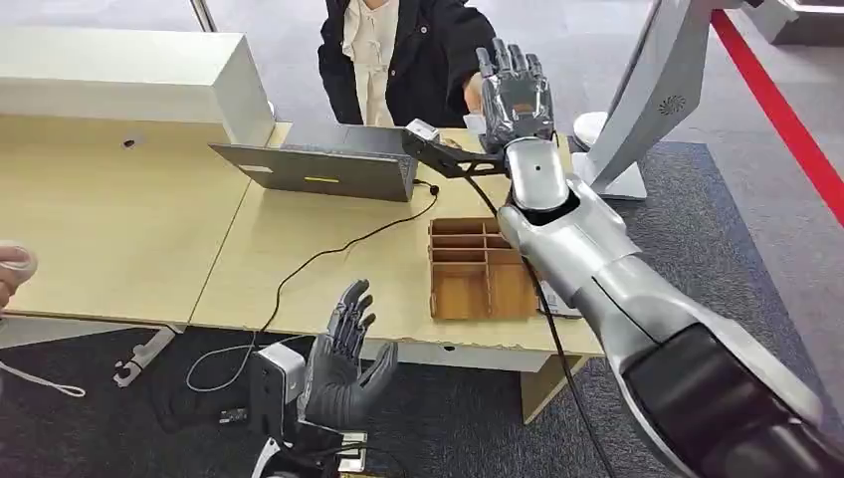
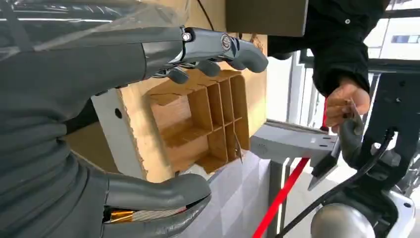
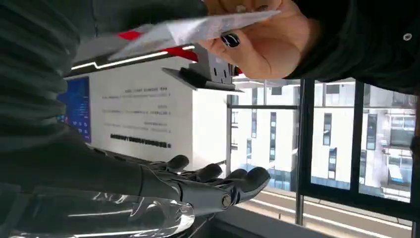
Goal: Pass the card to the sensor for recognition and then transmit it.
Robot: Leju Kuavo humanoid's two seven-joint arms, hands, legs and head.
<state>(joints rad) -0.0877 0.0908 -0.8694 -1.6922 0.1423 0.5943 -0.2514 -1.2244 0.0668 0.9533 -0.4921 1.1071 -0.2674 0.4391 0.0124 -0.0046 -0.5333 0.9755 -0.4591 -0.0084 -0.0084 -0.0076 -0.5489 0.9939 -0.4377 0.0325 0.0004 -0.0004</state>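
the card sat at the far edge of the surface, at about one o'clock from the wooden tray, pinched in the person's hand and right up against the robot's right hand. whether that right hand had any hold on the card could not be told; in the right wrist view its fingers stood straight and apart, well off the card. the step in hand looked like the handover from the person. to do it well, the right arm needed to stay level and quiet, the fingers closing on the card before the person let go, then drawing back toward six o'clock without brushing the laptop at nine o'clock of the hand or snagging the black cable. the left hand hung spread and holding nothing at seven o'clock from the tray, below the near edge, and was best left there.
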